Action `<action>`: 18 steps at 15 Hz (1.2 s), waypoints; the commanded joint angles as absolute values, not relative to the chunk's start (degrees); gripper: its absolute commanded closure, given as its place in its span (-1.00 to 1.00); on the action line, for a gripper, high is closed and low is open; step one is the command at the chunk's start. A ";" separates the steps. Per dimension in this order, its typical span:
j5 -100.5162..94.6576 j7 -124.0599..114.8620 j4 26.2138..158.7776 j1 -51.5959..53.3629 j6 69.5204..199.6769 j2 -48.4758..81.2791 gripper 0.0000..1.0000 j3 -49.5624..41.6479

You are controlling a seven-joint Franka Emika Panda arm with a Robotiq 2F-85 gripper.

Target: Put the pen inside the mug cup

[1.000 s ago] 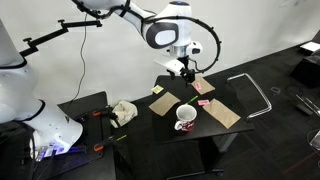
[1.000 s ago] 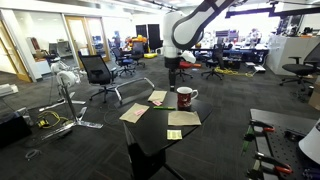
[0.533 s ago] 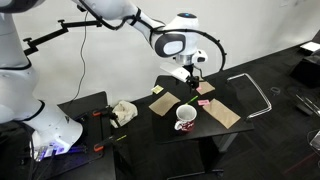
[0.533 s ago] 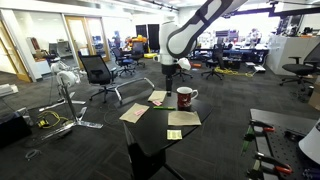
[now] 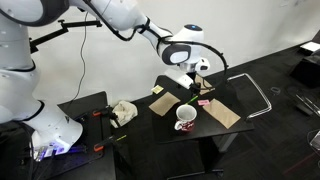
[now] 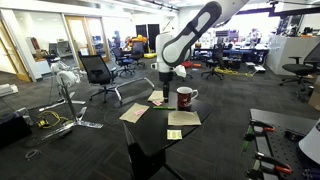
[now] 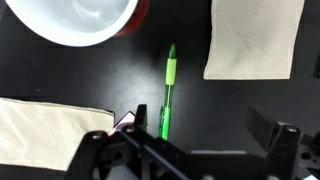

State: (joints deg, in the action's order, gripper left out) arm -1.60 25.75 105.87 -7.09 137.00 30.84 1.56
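Observation:
The pen [image 7: 167, 94] is a thin yellow-green stick lying on the black table [image 7: 200, 100]. It sits between the white mug cup [image 7: 85, 20], which has a red outside, and my jaws. My gripper [image 7: 195, 130] is open just above the table, with the pen's near end beside one finger. A small pink object [image 7: 124, 120] lies by that finger. In both exterior views the gripper [image 5: 193, 88] [image 6: 163, 90] hangs low over the table next to the mug [image 5: 185, 118] [image 6: 186, 97]. The pen shows as a green speck [image 5: 191, 92].
Beige paper napkins [image 5: 222, 113] [image 5: 163, 102] [image 6: 135, 113] [image 7: 250, 38] lie around the mug. A small yellow note [image 6: 174, 134] lies near the table edge. A crumpled cloth lies on the floor beside a side table. Office chairs [image 6: 97, 72] stand on the floor around.
The arm has swung over and lowered the gripper toward the table, ending just above the pen beside the mug. The mug and napkins have not moved.

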 commanded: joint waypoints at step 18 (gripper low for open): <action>-2.45 21.85 97.83 -6.84 136.95 40.11 -1.00 1.44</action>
State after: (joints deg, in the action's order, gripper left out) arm -1.70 24.17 99.46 -7.18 137.00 39.12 1.66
